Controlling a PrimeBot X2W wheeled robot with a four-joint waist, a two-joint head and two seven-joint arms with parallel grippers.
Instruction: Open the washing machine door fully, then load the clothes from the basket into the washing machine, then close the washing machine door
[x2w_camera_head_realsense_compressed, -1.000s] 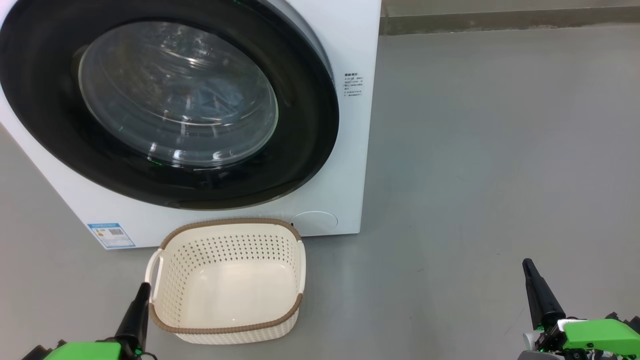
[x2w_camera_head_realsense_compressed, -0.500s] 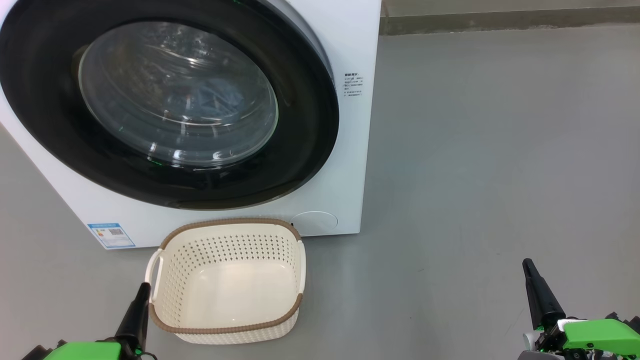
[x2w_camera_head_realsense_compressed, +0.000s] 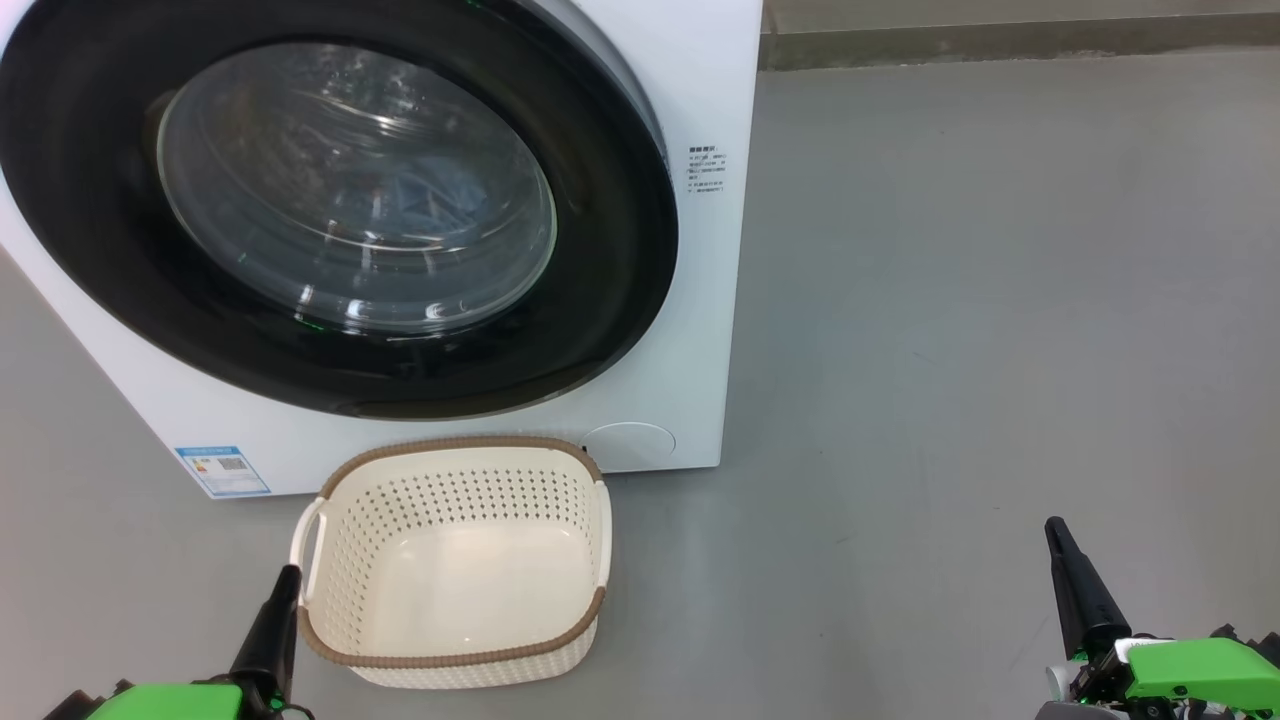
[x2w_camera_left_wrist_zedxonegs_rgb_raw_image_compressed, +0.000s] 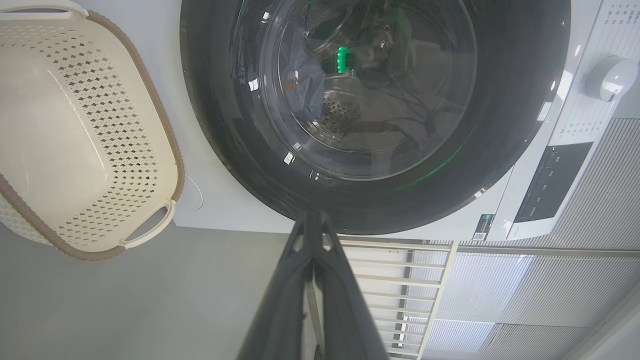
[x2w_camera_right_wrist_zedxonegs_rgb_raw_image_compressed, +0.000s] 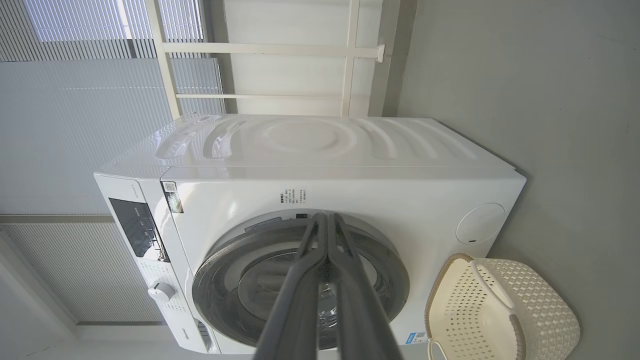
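Nothing moved: left pincer (x2w_camera_head_realsense_compressed: 288, 578) and right pincer (x2w_camera_head_realsense_compressed: 1053, 528) closed, empty. Ahead, clothes (x2w_camera_left_wrist_zedxonegs_rgb_raw_image_compressed: 304, 92) lie behind the closed door (x2w_camera_head_realsense_compressed: 335, 205): stiff, likely slick; its rim offers hold.

Honestly, you won't get one legible word out of these. The washing machine (x2w_camera_head_realsense_compressed: 715, 300) has a blue label sticker (x2w_camera_head_realsense_compressed: 222, 470) with a QR code below the washing machine door (x2w_camera_head_realsense_compressed: 610, 250), toward its left, and a block of small dark print (x2w_camera_head_realsense_compressed: 706, 172) just right of the door. Both are too tiny to read. Same goes for the fine markings around the dial (x2w_camera_left_wrist_zedxonegs_rgb_raw_image_compressed: 607, 77).
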